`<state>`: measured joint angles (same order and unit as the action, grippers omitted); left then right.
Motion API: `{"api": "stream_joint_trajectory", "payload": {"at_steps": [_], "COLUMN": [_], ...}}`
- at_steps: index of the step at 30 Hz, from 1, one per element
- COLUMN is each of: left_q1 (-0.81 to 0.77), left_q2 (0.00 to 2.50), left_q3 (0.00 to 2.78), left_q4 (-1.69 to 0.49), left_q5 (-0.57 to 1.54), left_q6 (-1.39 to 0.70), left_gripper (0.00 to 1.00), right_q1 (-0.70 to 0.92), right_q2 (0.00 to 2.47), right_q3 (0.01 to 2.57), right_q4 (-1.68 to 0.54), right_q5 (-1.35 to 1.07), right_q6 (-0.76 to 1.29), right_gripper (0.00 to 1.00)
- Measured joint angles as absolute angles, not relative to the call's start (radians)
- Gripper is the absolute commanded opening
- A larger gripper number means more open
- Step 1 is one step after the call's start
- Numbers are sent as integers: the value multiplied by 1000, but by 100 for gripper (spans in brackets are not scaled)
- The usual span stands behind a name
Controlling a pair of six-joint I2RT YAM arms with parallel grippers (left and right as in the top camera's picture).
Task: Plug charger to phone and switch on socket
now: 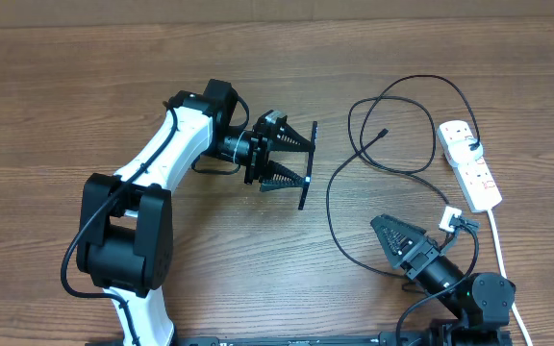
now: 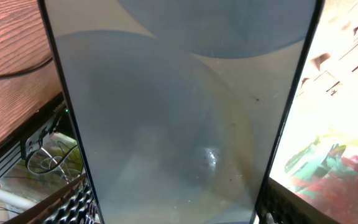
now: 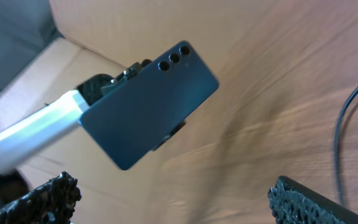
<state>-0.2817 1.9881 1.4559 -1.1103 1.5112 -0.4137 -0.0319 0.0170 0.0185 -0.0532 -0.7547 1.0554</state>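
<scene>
My left gripper [image 1: 291, 160] is shut on the phone [image 1: 307, 165] and holds it on edge above the table's middle. In the left wrist view the phone's pale blue-grey screen [image 2: 179, 112] fills the frame between the fingers [image 2: 173, 214]. The right wrist view shows the phone's dark back [image 3: 148, 106] with three lenses. My right gripper [image 1: 402, 240] is open and empty at the front right, its fingers [image 3: 179, 202] spread wide over bare wood. The charger's black cable [image 1: 352, 144] loops on the table, its tip [image 1: 385, 130] lying free. The socket [image 1: 469, 165] lies at the right.
The socket's white cord [image 1: 501, 250] runs towards the front edge beside my right arm. A stretch of black cable [image 3: 347, 124] shows at the right of the right wrist view. The left arm's white links [image 1: 152, 154] cross the left of the table.
</scene>
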Motion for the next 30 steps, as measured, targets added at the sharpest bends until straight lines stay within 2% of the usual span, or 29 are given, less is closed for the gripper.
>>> {"api": "stream_joint_trajectory", "payload": {"at_steps": [4, 6, 10, 15, 18, 25, 30], "left_q1": [-282, -282, -282, -282, -282, -282, -282], "left_q2": [1988, 1988, 1988, 1988, 1988, 1988, 1988], "left_q3": [1456, 1456, 1456, 1456, 1456, 1456, 1456], "left_q4": [-1110, -1110, -1110, -1111, -1110, -1110, -1099], "left_q5": [1511, 1511, 1511, 1511, 1511, 1512, 1512], "left_q6": [-414, -415, -416, -417, -417, -417, -417], "left_gripper": [59, 59, 59, 59, 59, 59, 59], "right_q1": [-32, -32, -32, -32, -32, -15, 149], "right_q2": [20, 19, 33, 127, 225, 532, 775], "right_q3": [19, 28, 97, 348, 505, 727, 849], "right_q4": [125, 125, -81, -426, -552, -722, -772], "right_q5": [-797, -802, -749, -572, -491, -425, -403], "right_q6": [1029, 970, 833, 612, 532, 458, 434], "right_gripper": [99, 99, 99, 99, 99, 99, 99]}}
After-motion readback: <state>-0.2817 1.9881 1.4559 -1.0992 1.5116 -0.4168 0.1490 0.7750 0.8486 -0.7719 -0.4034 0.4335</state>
